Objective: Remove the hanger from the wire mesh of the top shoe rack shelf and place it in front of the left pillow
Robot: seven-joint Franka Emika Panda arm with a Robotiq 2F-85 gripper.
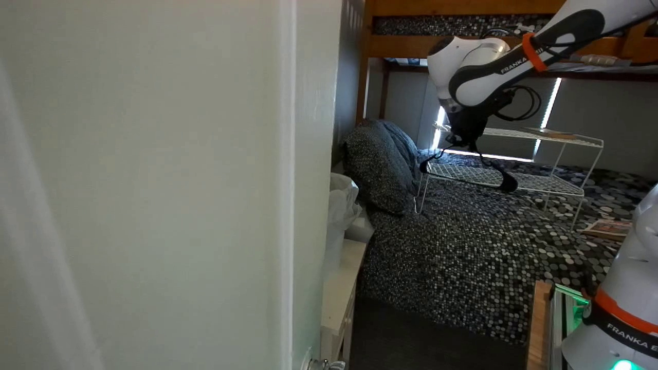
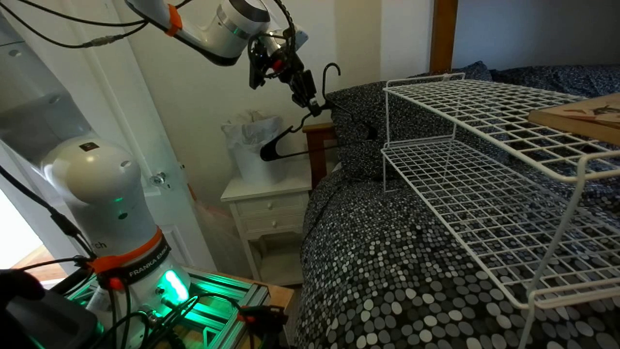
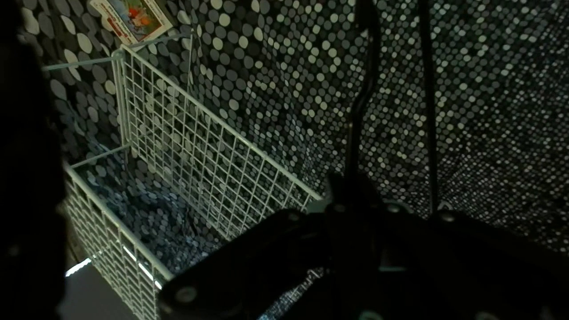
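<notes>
A black hanger [image 2: 271, 151] hangs in the air from my gripper [image 2: 315, 107], which is shut on its upper arm beside the hook. It also shows in an exterior view [image 1: 508, 182], with my gripper [image 1: 465, 143] above it. In the wrist view, the hanger [image 3: 364, 89] runs up from my dark gripper [image 3: 353, 189]. The top shelf mesh [image 2: 484, 104] is apart from the hanger; it also shows in the wrist view [image 3: 120, 222]. The left pillow [image 2: 368, 126], plump, dark and finely speckled here, is behind the hanger's right end; it also shows in an exterior view [image 1: 378, 167].
A book [image 2: 576, 116] lies on the top shelf. Another book [image 3: 133, 20] lies on the speckled bedspread [image 1: 462, 257]. A white nightstand [image 2: 271, 208] bears a lined white bin [image 2: 256, 155] beside the bed. A wooden bunk rail [image 1: 411, 47] runs above.
</notes>
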